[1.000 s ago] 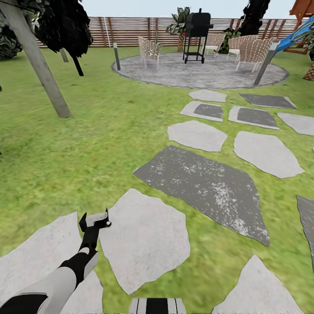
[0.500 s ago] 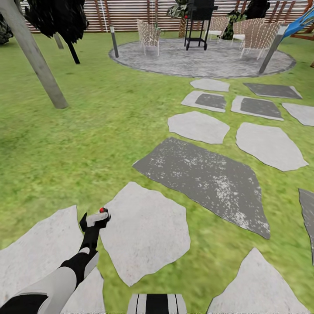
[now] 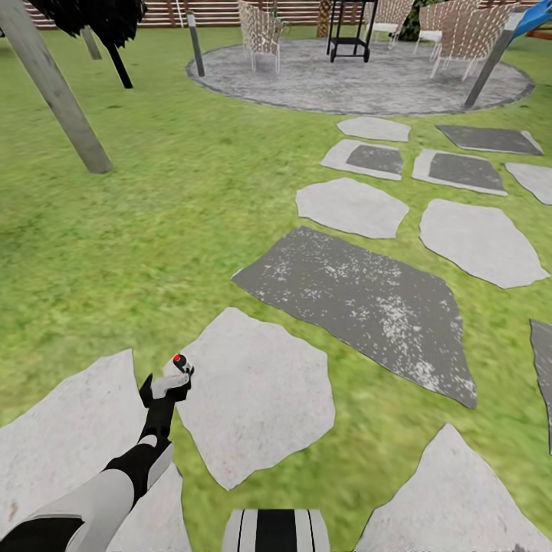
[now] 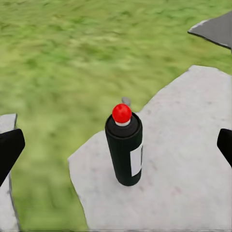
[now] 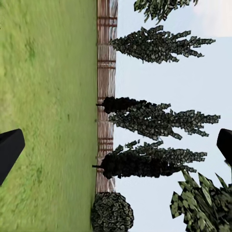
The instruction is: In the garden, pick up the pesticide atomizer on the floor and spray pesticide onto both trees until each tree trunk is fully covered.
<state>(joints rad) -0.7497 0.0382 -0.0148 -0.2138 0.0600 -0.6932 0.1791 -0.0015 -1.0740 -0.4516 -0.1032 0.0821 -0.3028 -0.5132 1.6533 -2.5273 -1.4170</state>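
The pesticide atomizer (image 4: 124, 151), a small black bottle with a red tip, stands upright on a pale stepping stone (image 4: 183, 159). My left gripper (image 4: 117, 146) is open, and the bottle stands ahead between its dark fingers (image 4: 9, 150), untouched. In the head view the atomizer's red tip (image 3: 179, 359) shows just beyond the left gripper (image 3: 167, 379) at the lower left. One grey-brown tree trunk (image 3: 57, 92) rises from the lawn at the far left, and another (image 3: 491, 60) stands by the patio. My right gripper (image 5: 117, 147) is open with nothing between its fingers.
Grey stepping stones (image 3: 360, 299) run across the lawn to the round paved patio (image 3: 360, 77), which holds chairs (image 3: 261, 31) and a black grill stand (image 3: 349, 34). A short post (image 3: 195, 42) stands at the patio's edge. The right wrist view looks at grass, the slatted fence (image 5: 106, 96) and dark cypresses (image 5: 150, 118).
The head camera has tilted down, so the whole scene slid upward. The atomizer's red tip now shows beyond my left gripper, where a second ago it was hidden.
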